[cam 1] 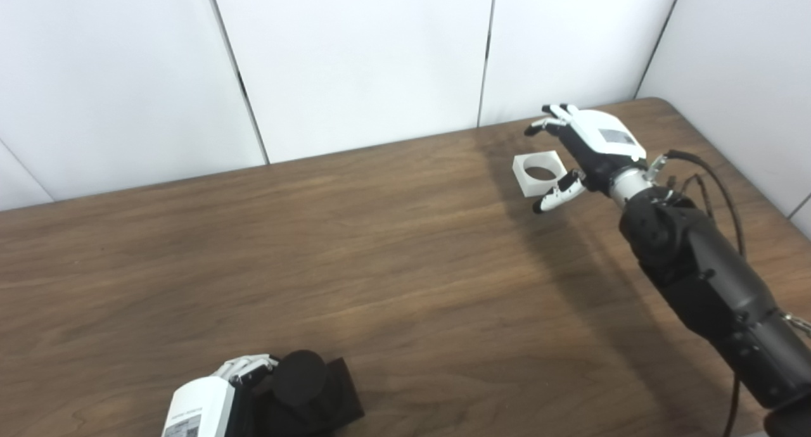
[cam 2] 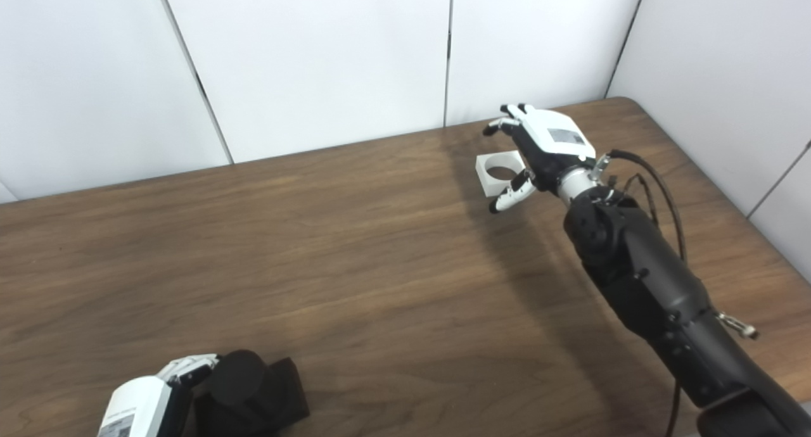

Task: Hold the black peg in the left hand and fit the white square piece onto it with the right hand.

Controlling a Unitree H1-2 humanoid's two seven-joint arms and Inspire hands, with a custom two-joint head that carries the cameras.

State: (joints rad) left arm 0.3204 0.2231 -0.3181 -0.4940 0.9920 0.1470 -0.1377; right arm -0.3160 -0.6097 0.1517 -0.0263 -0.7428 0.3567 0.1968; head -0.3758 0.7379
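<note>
The black peg (cam 1: 304, 386), a round post on a square black base, rests on the table at the bottom left. My left hand (cam 1: 215, 392) is beside it, with its fingers wrapped against the post. The white square piece (cam 1: 538, 173) with a round hole lies flat on the table at the far right. My right hand (cam 1: 586, 155) hovers just to its right with fingers spread above its far side and the thumb by its near corner. The hand is open and I cannot tell whether it touches the piece.
The brown wooden table (cam 1: 393, 259) spreads between the two hands. White wall panels (cam 1: 355, 63) stand along its far edge and right side. A black cable (cam 1: 716, 183) loops off my right forearm.
</note>
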